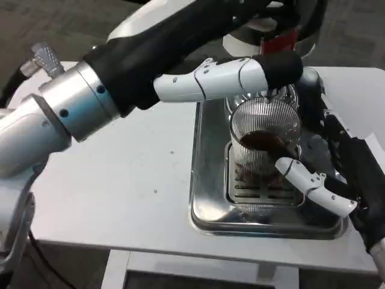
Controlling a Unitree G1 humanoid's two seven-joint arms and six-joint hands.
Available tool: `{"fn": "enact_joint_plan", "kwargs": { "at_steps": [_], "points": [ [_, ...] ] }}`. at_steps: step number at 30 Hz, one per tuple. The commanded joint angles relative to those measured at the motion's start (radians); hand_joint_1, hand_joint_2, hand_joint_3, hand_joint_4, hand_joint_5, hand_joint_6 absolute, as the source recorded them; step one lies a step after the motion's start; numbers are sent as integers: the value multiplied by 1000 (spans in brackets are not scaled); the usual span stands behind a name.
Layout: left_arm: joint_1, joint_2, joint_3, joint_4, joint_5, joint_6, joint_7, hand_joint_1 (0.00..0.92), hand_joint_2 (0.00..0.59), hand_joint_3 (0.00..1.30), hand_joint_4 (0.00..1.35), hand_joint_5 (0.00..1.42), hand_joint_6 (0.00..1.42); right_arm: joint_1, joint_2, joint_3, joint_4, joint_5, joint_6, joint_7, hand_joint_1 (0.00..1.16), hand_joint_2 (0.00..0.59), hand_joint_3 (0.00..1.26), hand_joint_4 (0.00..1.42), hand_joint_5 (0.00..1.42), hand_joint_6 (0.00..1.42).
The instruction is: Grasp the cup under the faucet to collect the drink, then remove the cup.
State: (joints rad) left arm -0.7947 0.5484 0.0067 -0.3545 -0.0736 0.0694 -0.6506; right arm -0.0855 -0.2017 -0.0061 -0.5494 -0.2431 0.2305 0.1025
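A ribbed clear cup (264, 129) stands on the grate of a steel drip tray (207, 180), with dark drink pooled in its lower part. It sits right under the faucet (278, 93) of a dispenser (271, 33) at the back. My right hand (328, 180) grips the cup from the right, a white finger (310, 183) wrapping across its front base. My left hand (240, 75) reaches in from the left above the cup, and its black-tipped finger (283, 67) touches the faucet top. The rest of that hand stretches across the top of the picture toward the dispenser.
The drip tray takes up the right half of the white table (120, 180). My left forearm (78, 102) crosses the upper left of the picture. The table's front edge runs close below the tray.
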Motion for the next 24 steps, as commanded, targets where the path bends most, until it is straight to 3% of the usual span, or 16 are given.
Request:
{"fn": "enact_joint_plan", "kwargs": {
  "at_steps": [1, 11, 18, 24],
  "points": [
    [29, 22, 49, -72, -20, 21, 19, 52, 98, 100, 49, 183, 188, 20, -5, -12, -22, 21, -14, 9, 529, 281, 35, 12, 86, 162],
    [208, 63, 182, -236, -48, 83, 44, 53, 99, 120, 76, 209, 217, 25, -15, -24, -20, 39, -15, 14, 526, 280, 35, 12, 102, 201],
    [397, 86, 293, -289, -31, 64, 60, 55, 103, 121, 82, 211, 219, 19, -19, -32, -8, 51, -17, 15, 525, 277, 35, 12, 109, 205],
    [580, 56, 388, -311, -41, 45, 96, 57, 104, 123, 83, 212, 221, 11, -20, -35, 11, 56, -22, 11, 535, 268, 28, 12, 119, 224]
  ]
}}
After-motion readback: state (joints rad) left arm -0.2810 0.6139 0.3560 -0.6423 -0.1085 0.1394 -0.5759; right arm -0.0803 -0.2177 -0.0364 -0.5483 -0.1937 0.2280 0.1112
